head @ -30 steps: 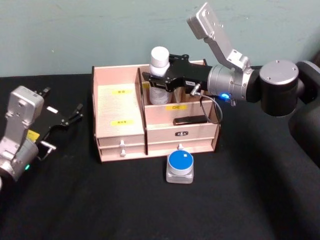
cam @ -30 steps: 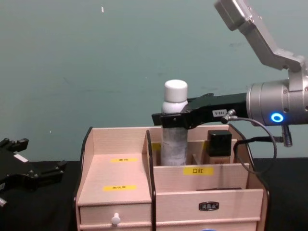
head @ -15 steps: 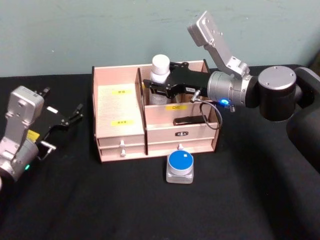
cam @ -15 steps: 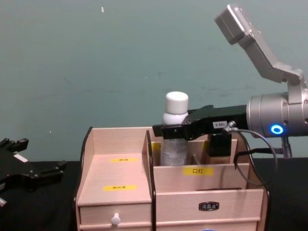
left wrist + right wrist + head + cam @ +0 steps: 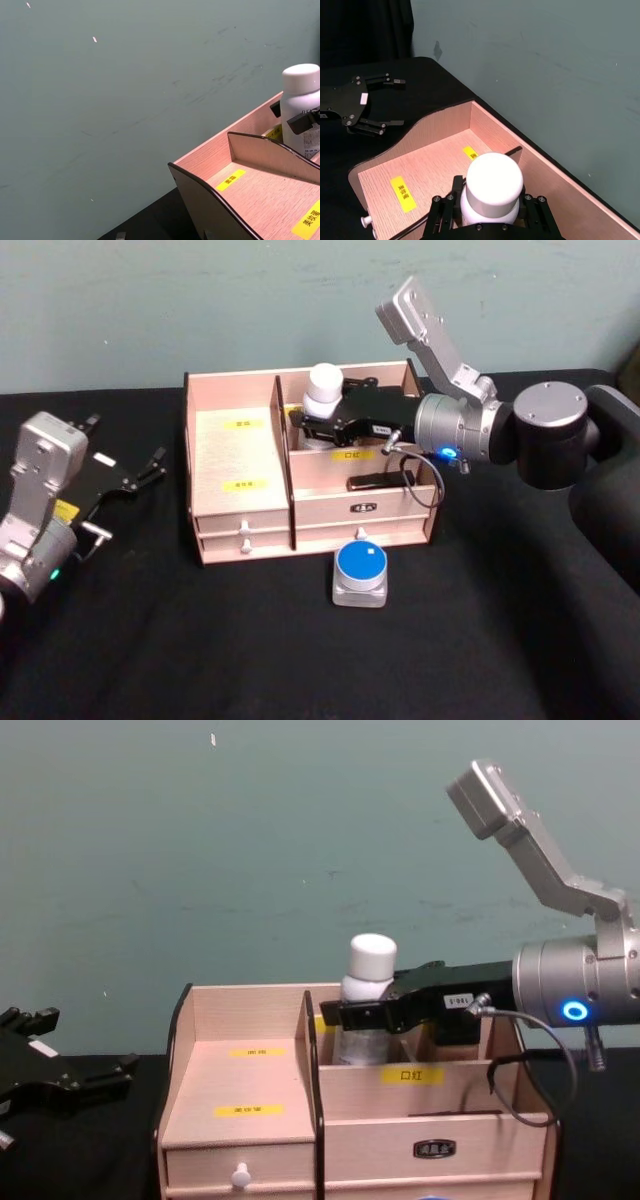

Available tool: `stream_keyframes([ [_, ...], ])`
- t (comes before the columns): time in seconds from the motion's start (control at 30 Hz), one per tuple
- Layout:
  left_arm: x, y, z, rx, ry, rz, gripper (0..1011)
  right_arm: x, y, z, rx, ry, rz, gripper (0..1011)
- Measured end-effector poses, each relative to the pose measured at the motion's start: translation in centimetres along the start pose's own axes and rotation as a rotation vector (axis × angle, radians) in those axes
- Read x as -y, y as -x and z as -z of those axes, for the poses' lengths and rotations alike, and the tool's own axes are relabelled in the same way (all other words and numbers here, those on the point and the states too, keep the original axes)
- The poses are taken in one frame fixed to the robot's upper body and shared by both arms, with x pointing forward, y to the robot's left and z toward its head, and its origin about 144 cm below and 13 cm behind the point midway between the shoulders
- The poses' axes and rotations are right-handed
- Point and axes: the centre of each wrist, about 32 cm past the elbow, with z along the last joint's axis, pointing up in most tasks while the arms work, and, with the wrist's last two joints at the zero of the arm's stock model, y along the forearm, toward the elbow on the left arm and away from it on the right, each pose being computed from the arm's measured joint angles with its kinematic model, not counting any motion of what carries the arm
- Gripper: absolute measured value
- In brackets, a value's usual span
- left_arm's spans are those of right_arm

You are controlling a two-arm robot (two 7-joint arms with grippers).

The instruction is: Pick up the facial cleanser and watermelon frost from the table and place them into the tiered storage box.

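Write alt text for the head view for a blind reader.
The right gripper holds a white-capped bottle upright in a rear compartment of the light wooden tiered storage box on a black table. A blue-lidded clear jar sits in front; the open left gripper rests aside.

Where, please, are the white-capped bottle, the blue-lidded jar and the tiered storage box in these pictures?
white-capped bottle (image 5: 323,381): head view, on its white cap.
blue-lidded jar (image 5: 360,561): head view, on the blue lid.
tiered storage box (image 5: 220,452): head view, on its bare left stepped panel.

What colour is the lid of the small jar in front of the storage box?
The lid is blue, seen best in the head view.
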Motion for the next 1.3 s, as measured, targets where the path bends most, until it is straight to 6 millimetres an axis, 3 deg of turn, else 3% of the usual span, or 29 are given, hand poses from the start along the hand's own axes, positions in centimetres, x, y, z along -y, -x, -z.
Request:
stream_keyframes([
  [0.97,0.0,0.0,0.0,0.0,0.0,0.0,1010,-0.35,-0.19,0.54,-0.019,0.015,-0.001,596],
  [1.3,0.0,0.0,0.0,0.0,0.0,0.0,1010,-0.17,-0.14,0.41,-0.008,0.009,0.005,873],
])
